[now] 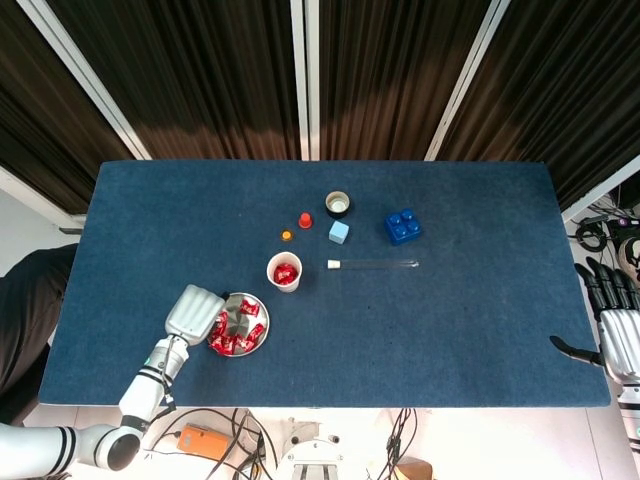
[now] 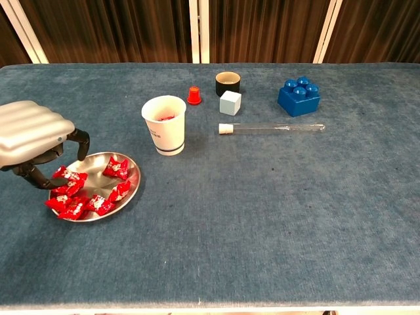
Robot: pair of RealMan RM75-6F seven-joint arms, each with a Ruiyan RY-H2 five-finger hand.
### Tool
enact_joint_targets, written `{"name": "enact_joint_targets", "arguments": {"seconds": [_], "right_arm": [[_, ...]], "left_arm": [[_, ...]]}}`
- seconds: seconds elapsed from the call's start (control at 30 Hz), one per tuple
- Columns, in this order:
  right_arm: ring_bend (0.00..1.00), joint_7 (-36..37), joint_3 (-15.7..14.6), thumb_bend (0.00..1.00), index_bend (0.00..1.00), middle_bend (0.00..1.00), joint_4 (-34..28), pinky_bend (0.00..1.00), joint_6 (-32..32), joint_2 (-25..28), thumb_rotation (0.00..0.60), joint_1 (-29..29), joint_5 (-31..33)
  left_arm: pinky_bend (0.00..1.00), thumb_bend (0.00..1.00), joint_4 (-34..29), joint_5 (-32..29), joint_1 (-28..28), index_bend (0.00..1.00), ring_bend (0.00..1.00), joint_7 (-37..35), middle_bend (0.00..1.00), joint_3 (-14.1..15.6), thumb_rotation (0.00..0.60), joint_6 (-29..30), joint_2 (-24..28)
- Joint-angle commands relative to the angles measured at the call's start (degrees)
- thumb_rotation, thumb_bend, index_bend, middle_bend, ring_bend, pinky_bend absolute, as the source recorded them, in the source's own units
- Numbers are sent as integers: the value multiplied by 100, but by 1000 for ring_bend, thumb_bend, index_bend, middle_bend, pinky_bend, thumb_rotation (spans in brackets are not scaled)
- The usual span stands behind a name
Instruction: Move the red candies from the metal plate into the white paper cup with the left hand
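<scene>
The metal plate (image 1: 262, 322) (image 2: 98, 165) lies near the table's front left and holds several red wrapped candies (image 1: 233, 340) (image 2: 79, 198). Just behind it and to the right stands the white paper cup (image 1: 284, 271) (image 2: 164, 125), with red candy showing inside. My left hand (image 1: 195, 312) (image 2: 33, 139) hovers over the plate's left edge, palm down. Its fingers (image 2: 81, 140) curl toward the candies with nothing visibly between them. My right hand (image 1: 620, 338) hovers beside the table's far right edge, fingers spread and empty.
Behind the cup sit a red cap (image 1: 305, 220) (image 2: 193, 96), an orange cap (image 1: 286, 236), a small black cup (image 1: 338, 204) (image 2: 228, 83), a pale blue cube (image 1: 339, 232) (image 2: 230, 103) and a blue brick (image 1: 402, 227) (image 2: 298, 96). A glass test tube (image 1: 372, 264) (image 2: 272, 128) lies right of the cup.
</scene>
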Motion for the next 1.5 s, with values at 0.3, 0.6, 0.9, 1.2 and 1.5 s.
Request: {"name": "enact_joint_targets", "arguments": {"seconds": [0.3,0.6,0.9,1.2,1.5], "right_arm": [[0,8,4,185,0,27,4,83,8,7,600,-13,23],[0,1,9,185,0,27,5,84,-15,-7,600,-5,41],[0,-6,15,185,0,27,-8,86,24,1,600,-28,49],[0,19,12,185,0,27,7,86,44,-13,600,-44,44],[0,89,9,185,0,27,61,86,50,-13,600,-83,101]], "left_arm": [[786,269,137,-284,-101,489,854,134,899,-60,600,-256,-88],[786,343,201,-251,-124,591,854,-145,899,-128,600,-351,-115],[786,347,-589,414,-12,593,854,-837,899,-471,600,200,357],[786,344,-916,531,-469,592,854,-1327,899,-1230,600,-8,353],[786,343,-344,-498,-1272,592,854,-1105,899,-1771,600,-680,-299]]}}
